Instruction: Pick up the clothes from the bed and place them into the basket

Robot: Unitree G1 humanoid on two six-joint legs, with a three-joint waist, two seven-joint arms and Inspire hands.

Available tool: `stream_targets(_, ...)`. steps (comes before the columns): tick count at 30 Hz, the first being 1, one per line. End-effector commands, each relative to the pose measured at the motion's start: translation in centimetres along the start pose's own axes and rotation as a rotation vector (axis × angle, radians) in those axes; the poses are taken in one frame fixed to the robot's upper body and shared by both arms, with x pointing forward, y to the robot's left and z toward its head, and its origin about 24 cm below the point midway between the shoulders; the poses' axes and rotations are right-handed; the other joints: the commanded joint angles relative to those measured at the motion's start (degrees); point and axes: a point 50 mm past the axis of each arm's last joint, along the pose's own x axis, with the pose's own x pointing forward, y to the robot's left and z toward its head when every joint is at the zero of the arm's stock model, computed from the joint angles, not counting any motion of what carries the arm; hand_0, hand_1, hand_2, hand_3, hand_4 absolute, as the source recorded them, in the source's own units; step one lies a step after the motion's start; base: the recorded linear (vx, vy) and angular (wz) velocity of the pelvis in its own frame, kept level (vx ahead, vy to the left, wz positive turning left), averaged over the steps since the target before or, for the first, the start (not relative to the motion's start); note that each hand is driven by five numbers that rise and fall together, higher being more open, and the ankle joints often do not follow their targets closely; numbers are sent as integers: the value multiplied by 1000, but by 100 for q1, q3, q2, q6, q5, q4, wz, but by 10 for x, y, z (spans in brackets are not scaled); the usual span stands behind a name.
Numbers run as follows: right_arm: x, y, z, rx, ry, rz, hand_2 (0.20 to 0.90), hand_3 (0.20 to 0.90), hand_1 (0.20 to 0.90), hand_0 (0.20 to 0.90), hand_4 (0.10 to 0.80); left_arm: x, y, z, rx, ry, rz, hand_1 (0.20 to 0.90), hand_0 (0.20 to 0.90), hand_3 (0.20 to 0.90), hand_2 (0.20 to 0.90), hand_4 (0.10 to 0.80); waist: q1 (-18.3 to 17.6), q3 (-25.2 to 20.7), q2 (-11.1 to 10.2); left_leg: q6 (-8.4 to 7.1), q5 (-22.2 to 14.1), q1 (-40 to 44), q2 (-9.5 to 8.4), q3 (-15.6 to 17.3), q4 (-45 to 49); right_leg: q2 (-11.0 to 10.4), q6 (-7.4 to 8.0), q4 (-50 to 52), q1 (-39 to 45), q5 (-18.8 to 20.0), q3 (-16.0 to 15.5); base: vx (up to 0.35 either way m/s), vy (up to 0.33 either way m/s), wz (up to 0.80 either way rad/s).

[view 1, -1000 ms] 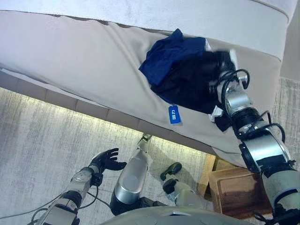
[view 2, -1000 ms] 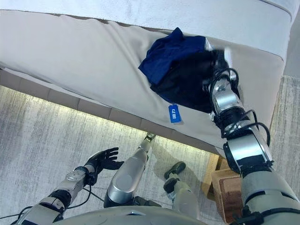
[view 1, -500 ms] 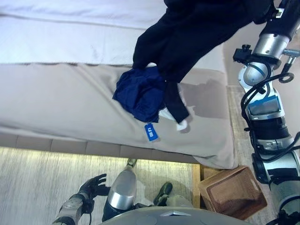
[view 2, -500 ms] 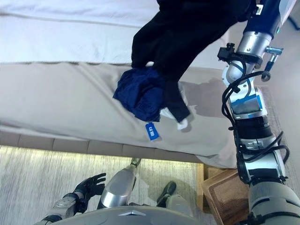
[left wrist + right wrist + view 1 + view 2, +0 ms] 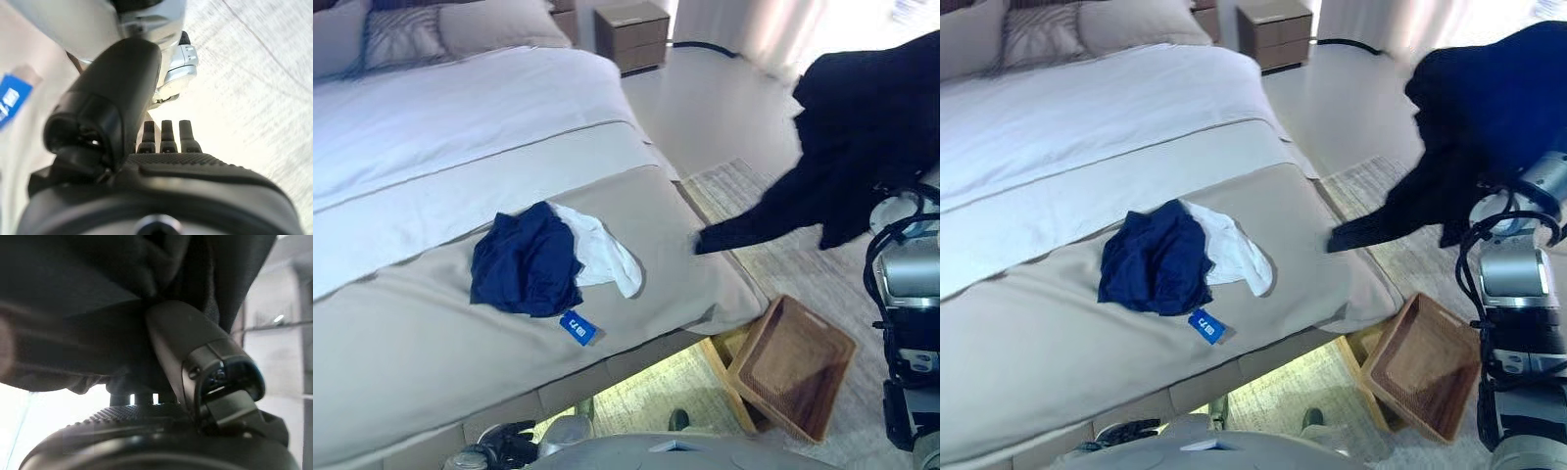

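Note:
My right hand [image 5: 146,428] is shut on a black garment [image 5: 862,127], with the thumb [image 5: 190,342] pressed into the cloth. The garment hangs high at the right, over the rug, above and a little behind a brown wicker basket [image 5: 793,367] that stands tilted on the floor by the bed's corner. A navy garment [image 5: 529,264] and a white garment [image 5: 602,257] lie together on the beige bedcover [image 5: 411,333], with a blue tag [image 5: 578,327] beside them. My left hand [image 5: 195,171] is open and empty, low by the bed's front edge [image 5: 509,443].
The bed has white sheets and pillows [image 5: 489,24] at the far end. A wooden nightstand [image 5: 631,34] stands beyond it. A pale rug [image 5: 744,186] covers the floor to the right of the bed, where the basket is.
My right hand has lifted the black garment off the bed and swung it to the right, over the floor near the basket. The white garment now lies uncovered. The camera view has shifted.

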Motion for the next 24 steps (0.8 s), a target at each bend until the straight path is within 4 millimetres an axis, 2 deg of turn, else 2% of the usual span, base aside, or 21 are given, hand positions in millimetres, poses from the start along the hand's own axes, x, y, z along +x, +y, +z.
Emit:
stream_targets(1,39,-15,50,48,-287,-38,300,200,300,300,100,6,-16,64,96,-175,-88,900,900,900,900,800,128,-9,56,269,-842,0,-204,-81,81,295,-256,833,-518,-618,-264,-300,-166,-34)
stream_targets(4,41,-3,42,14,-242,40,300,200,300,300,100,4,-16,90,102,-245,-84,900,900,900,900,800,-6,328,143,223,-768,-271,-185,-80,163,322,-305,938,-816,-596,-175,-264,-123,-20)
stream_targets(9,41,14,18,-85,-136,144,300,200,300,300,100,2,-19,119,101,-338,-80,900,900,900,900,800,-171,809,292,148,-667,-670,-160,-67,308,349,-392,1151,-1269,-606,-103,-197,-108,-22)
stream_targets(11,42,16,9,-120,-98,151,300,200,300,300,100,1,-19,124,102,-360,-79,900,900,900,900,800,-196,924,354,122,-638,-788,-158,-72,356,355,-419,1239,-1397,-629,-103,-141,-79,-16)
stream_targets(15,53,18,0,-182,-47,138,300,200,300,300,100,-4,-29,151,83,-467,-107,900,900,900,900,800,-280,1367,711,21,-509,-1281,-187,-79,562,299,-495,1591,-1969,-703,-78,-163,-20,-16)
stream_targets(19,65,21,-9,-239,47,115,300,200,300,300,100,-12,-35,175,70,-570,-128,900,900,900,900,800,-314,1698,985,-45,-428,-1753,-187,-15,735,235,-546,2003,-2628,-796,-61,-143,-21,-29)
stream_targets(21,68,21,-16,-285,100,114,300,200,300,300,100,-15,-36,181,66,-598,-135,900,900,900,900,800,-321,1774,1068,-63,-397,-1889,-177,32,777,219,-566,2122,-2822,-815,-63,-72,-29,-22)
stream_targets(22,70,20,-23,-326,156,113,514,450,514,514,350,-17,-36,185,63,-617,-140,900,900,900,900,800,-319,1828,1119,-70,-382,-1975,-180,48,809,212,-577,2207,-2950,-832,-59,-50,-28,-7)
stream_targets(23,70,19,-33,-372,223,112,900,900,900,900,800,-18,-36,188,58,-634,-144,900,900,900,900,800,-321,1867,1173,-78,-366,-2049,-174,78,829,200,-590,2281,-3072,-845,-59,-43,-23,0)
stream_targets(24,71,17,-38,-404,250,99,900,900,900,900,800,-19,-36,189,55,-642,-145,900,900,900,900,800,-313,1889,1202,-82,-355,-2084,-172,90,838,195,-597,2314,-3125,-849,-60,-33,-13,1)
